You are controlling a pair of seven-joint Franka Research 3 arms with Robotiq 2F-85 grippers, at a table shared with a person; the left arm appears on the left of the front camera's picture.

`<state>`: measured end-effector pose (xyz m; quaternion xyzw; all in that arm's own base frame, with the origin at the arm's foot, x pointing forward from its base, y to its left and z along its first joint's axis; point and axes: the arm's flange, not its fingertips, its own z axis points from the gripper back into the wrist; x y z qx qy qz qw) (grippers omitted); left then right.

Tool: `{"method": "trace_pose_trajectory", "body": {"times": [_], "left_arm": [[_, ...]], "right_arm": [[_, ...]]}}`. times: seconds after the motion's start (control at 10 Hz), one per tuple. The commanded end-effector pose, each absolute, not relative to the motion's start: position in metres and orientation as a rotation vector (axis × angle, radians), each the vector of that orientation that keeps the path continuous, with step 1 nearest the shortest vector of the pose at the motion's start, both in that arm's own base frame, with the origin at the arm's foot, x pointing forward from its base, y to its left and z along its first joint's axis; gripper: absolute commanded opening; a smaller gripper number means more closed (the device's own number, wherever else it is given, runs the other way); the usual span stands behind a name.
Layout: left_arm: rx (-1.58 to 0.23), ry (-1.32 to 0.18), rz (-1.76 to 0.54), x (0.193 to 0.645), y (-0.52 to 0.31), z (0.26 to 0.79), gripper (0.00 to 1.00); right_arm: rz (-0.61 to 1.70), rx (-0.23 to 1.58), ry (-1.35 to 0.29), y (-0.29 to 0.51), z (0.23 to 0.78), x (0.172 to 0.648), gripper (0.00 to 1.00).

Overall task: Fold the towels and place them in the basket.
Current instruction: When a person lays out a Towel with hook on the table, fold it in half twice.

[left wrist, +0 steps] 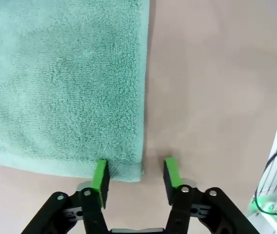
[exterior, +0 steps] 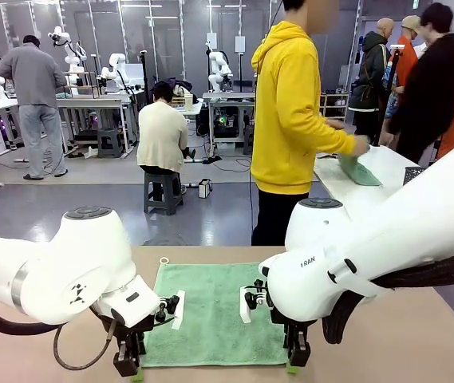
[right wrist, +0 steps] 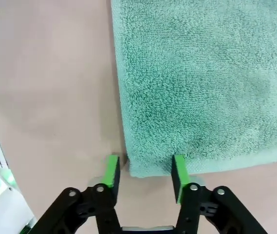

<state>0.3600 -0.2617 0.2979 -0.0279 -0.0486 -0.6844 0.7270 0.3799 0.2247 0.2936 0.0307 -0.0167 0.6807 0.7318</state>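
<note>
mint green towel lies flat on the table, near edge; soft, light, floppy. left gripper and right gripper stand half open, each straddling a near corner, nothing pinched yet. the corners look the best hold.

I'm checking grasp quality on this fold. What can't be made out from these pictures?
- Wrist views: how firmly left gripper and right gripper will grip the mint towel; jaws straddle its corners, still open.
- Front view: the towel's near corners, hidden behind both grippers.
</note>
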Motion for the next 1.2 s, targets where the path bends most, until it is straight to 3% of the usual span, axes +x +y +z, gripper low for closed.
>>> {"method": "trace_pose_trajectory", "body": {"times": [0.0,0.1,0.2,0.6,1.0,1.1], "left_arm": [[-0.034,-0.097,-1.513,0.357,-0.264,0.293,0.00],[-0.034,-0.095,-1.513,0.357,-0.263,0.294,0.06],[-0.035,-0.093,-1.514,0.357,-0.263,0.293,0.00],[-0.035,-0.096,-1.519,0.357,-0.263,0.296,0.00],[-0.062,-0.069,-1.537,0.348,-0.264,0.341,0.00],[-0.061,-0.077,-1.534,0.343,-0.263,0.357,0.04]], "right_arm": [[1.478,0.060,-0.041,0.228,0.290,0.379,0.00],[1.478,0.059,-0.036,0.227,0.288,0.380,0.04],[1.476,0.060,-0.035,0.227,0.287,0.380,0.00],[1.473,0.049,-0.042,0.224,0.294,0.380,0.00],[1.489,0.055,-0.060,0.221,0.338,0.372,0.00],[1.483,0.072,-0.048,0.220,0.353,0.364,0.00]]}}
